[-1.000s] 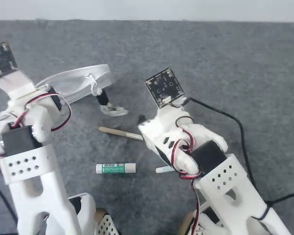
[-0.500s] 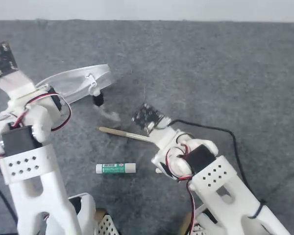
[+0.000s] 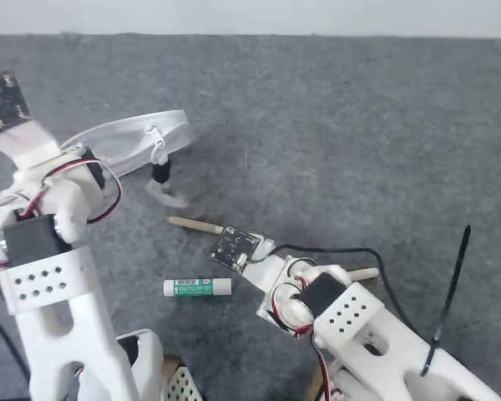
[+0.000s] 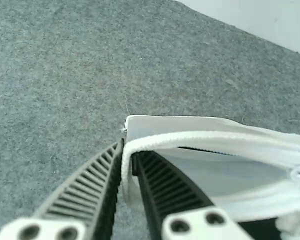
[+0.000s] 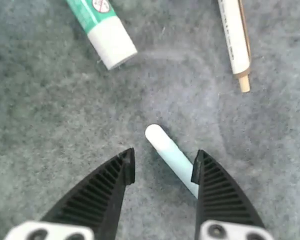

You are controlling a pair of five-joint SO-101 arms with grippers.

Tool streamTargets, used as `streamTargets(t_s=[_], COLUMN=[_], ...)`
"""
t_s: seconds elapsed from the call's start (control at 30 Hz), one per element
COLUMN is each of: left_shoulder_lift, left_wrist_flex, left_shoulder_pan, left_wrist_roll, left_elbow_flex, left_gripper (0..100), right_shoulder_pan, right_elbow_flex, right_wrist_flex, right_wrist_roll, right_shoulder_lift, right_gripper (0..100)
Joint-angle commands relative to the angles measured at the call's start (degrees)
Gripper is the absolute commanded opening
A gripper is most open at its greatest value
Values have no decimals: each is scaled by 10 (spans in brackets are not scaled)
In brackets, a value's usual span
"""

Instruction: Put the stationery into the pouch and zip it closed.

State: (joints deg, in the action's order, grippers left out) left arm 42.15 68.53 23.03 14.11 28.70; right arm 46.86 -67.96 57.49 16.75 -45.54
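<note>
Swinging down and back toward the near edge of the table [image 3: 359, 125], the right arm [image 3: 334, 313] has brought its wrist camera board [image 3: 236, 247] from beside the pouch's corner to a spot low over the stationery. The left arm [image 3: 46, 251] has kept its place, while a small dark piece hanging under the pouch [image 3: 138, 138] has shifted slightly.

The right tool [image 5: 163, 156] now points down at the grey table with its fingers apart, gripping nothing. A pale blue stick [image 5: 162, 145] lies between them, its rounded end in the gap and its length running close along one finger; I cannot tell whether it touches that finger. Just beyond the tool lie the glue stick [image 5: 97, 25], green with a white cap, and a tan pen [image 5: 235, 40], each apart from the blue stick.

From above, the glue stick [image 3: 197, 286] rests between the two arms near the front, and the pen [image 3: 194, 225] lies just beyond it, with one end hidden under the camera board.

The left tool [image 4: 127, 150] is clamped on one end of the pouch [image 4: 215, 165], pinching the white zip band. The pouch is clear with white trim, its mouth is open, and it is well apart from the three pieces of stationery, all of which lie outside it.
</note>
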Motion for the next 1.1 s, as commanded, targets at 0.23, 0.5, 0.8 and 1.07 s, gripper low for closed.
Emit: streamTargets(t_s=[0.23,0.5,0.8,1.07], left_shoulder_lift=[2,2,1,1], left_wrist_flex=[-3,-3,-3,-3], left_shoulder_pan=[2,2,2,2], left_wrist_roll=[-4,-4,-4,-4], left_elbow_flex=[-5,-5,-4,-4], left_gripper=[11,11,11,11], right_shoulder_pan=[2,-48,-93,-149], right_elbow_flex=[22,80,88,127], right_wrist_flex=[-95,-73,-82,-118], right_wrist_roll=[8,25,98,102], right_shoulder_lift=[150,251,257,256], right_gripper=[180,180,4,6])
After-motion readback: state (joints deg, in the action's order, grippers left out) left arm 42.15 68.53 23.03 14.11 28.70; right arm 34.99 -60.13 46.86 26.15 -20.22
